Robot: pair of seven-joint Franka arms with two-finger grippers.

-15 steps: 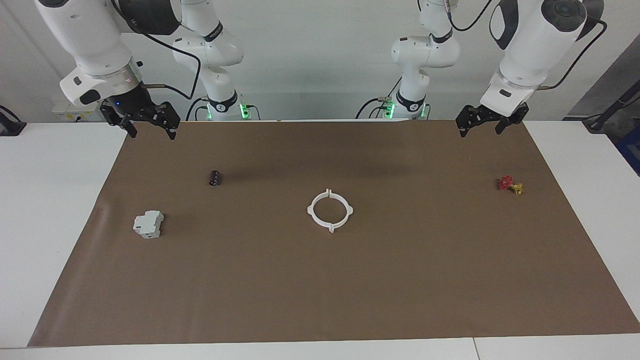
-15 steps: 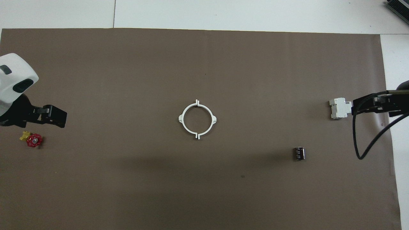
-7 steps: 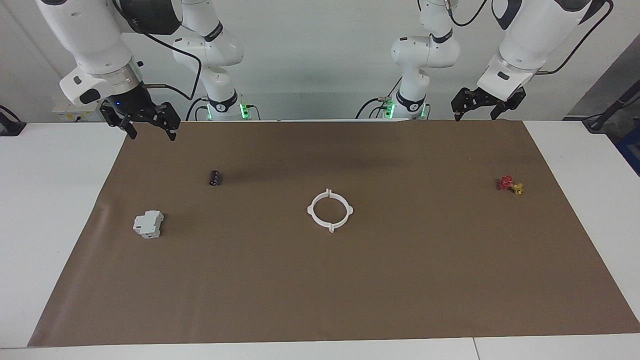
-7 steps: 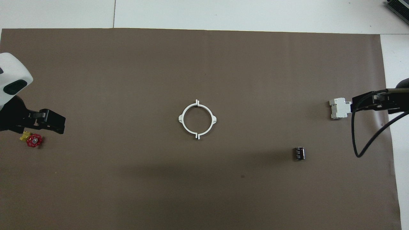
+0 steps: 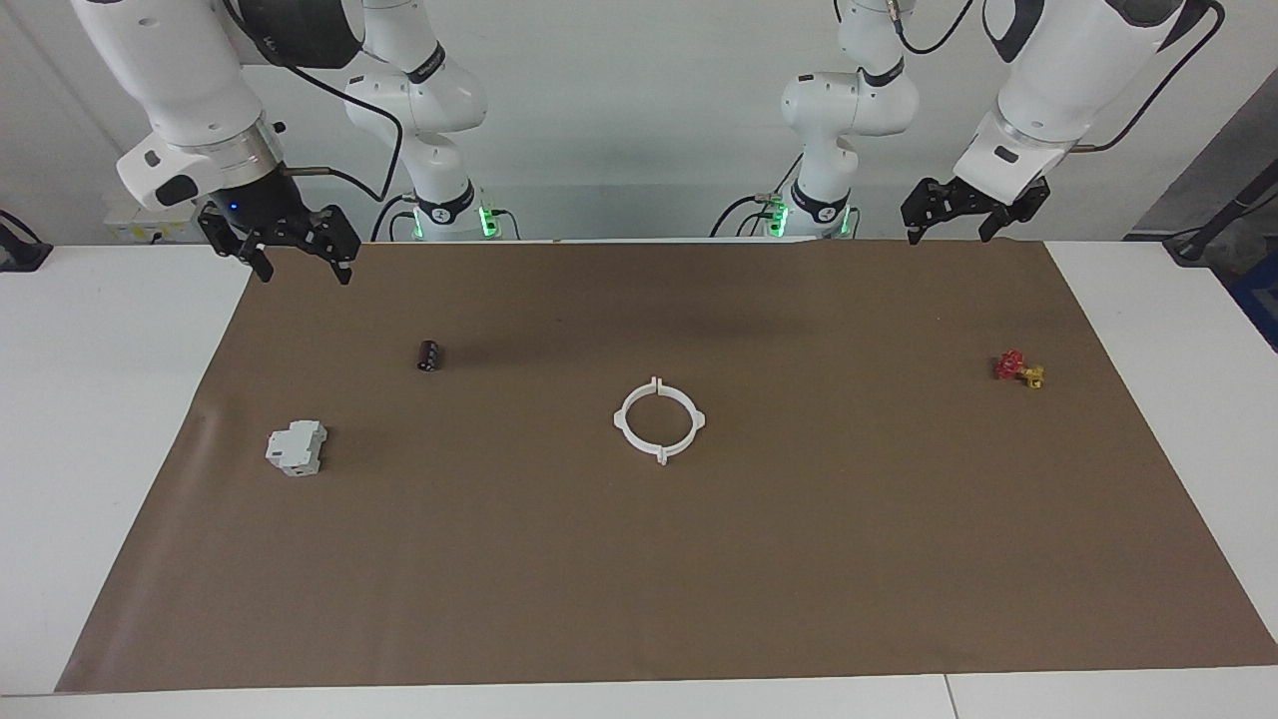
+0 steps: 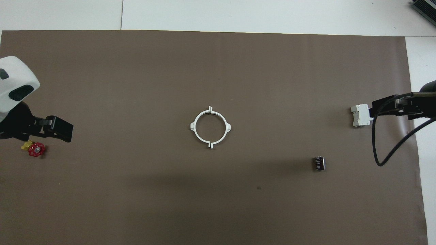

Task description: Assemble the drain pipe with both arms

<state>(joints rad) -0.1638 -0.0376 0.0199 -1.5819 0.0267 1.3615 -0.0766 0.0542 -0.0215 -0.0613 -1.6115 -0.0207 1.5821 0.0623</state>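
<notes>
The drain pipe (image 5: 619, 420) lies flat in the middle of the brown mat: two thin white half-ring arcs joined into one tabbed ring, also seen in the overhead view (image 6: 229, 127). No gripper touches it. My left gripper (image 5: 949, 235) hangs open and empty, high over the mat's corner at the left arm's end; it shows in the overhead view (image 6: 63, 128) beside the red valve. My right gripper (image 5: 303, 265) hangs open and empty over the mat's corner at the right arm's end; in the overhead view (image 6: 383, 108) it partly covers the grey-white box.
A grey-white blocky box (image 5: 296, 446) (image 6: 359, 115) and a small black cylinder (image 5: 428, 355) (image 6: 318, 163) lie toward the right arm's end. A red and yellow valve (image 5: 1018, 368) (image 6: 34, 149) lies toward the left arm's end. The brown mat (image 5: 639, 579) covers the white table.
My left gripper has risen and drawn back toward its base, then nearly stopped. My right gripper has barely shifted. The ring has not moved.
</notes>
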